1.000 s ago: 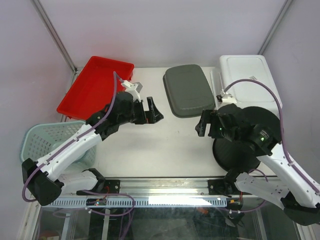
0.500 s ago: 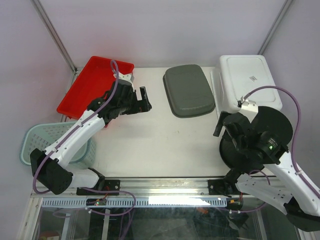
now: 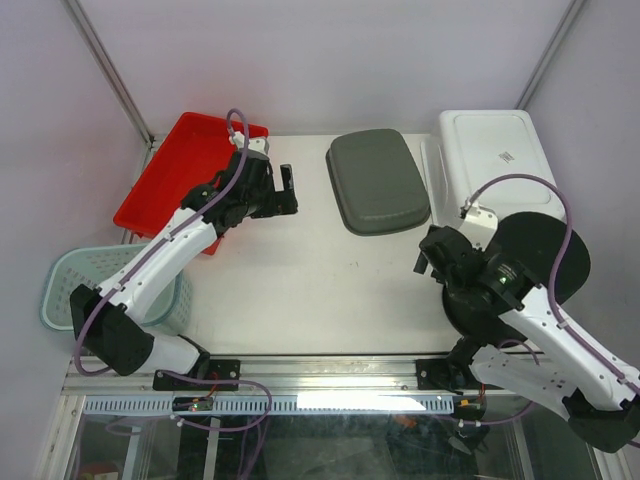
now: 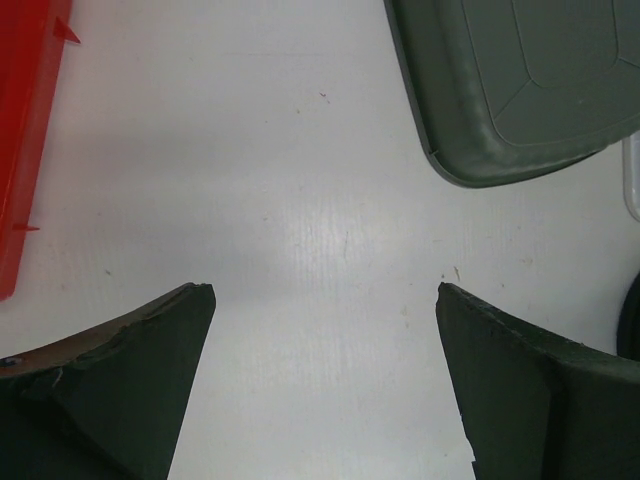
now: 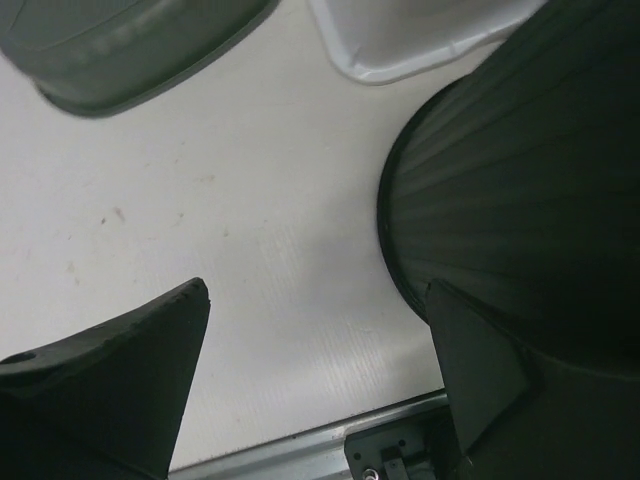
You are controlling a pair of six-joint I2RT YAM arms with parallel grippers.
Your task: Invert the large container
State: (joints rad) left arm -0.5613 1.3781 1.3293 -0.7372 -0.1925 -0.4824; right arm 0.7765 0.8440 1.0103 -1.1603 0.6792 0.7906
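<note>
Grey tub [image 3: 378, 182], white tub [image 3: 490, 150] inverted beside black bin [image 3: 535, 250].

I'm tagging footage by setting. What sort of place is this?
Most likely a robotics lab test cell, not a home: two robot arms bolted to an aluminium rail, a white table boxed in by plain panels, and loose plastic bins such as the red tray and teal basket.

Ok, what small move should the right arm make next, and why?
Probably ease the open, empty right gripper sideways away from the black ribbed container, whose wall stands just beside one finger; it, the grey container and white container already appear bottom-up.
</note>
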